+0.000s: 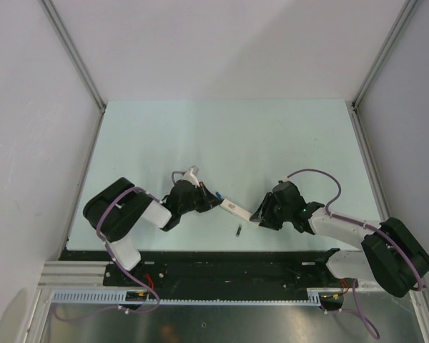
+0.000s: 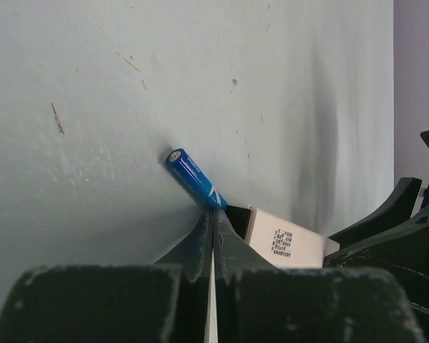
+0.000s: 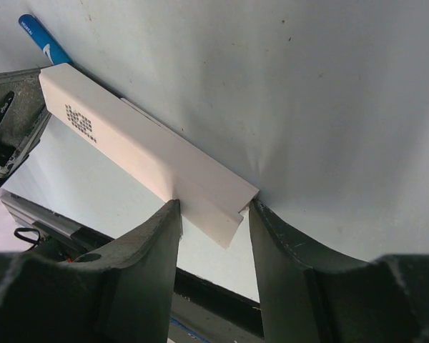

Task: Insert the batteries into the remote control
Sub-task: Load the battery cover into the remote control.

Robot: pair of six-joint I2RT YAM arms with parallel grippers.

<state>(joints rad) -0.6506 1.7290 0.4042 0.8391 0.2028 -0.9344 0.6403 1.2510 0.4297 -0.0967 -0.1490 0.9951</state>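
I am at the insertion step for the first cell. My left tool (image 2: 213, 214) is shut on nothing, its tips at the lower end of a blue battery (image 2: 194, 179), which sticks out past the fingertips at a slant, its capped end pointing away over the bench (image 1: 236, 136). My right tool (image 3: 211, 207) grips one end of the white remote control (image 3: 143, 153) across its width, holding it out to the left, so its free end sits just beside the battery, near the middle of the bench's near edge. In the left wrist view, a dark recess at that free end lies right next to my pinched fingertips. I take it for the battery bay, though I cannot see inside. A black battery (image 1: 237, 230) lies loose on the bench, just nearer than the remote.

The next move, as I judge it, calls for turning the blue cell into line with the bay, then sliding it in while the right tool holds the remote steady. The shut fingertips are close to the end, so the cell could pivot.
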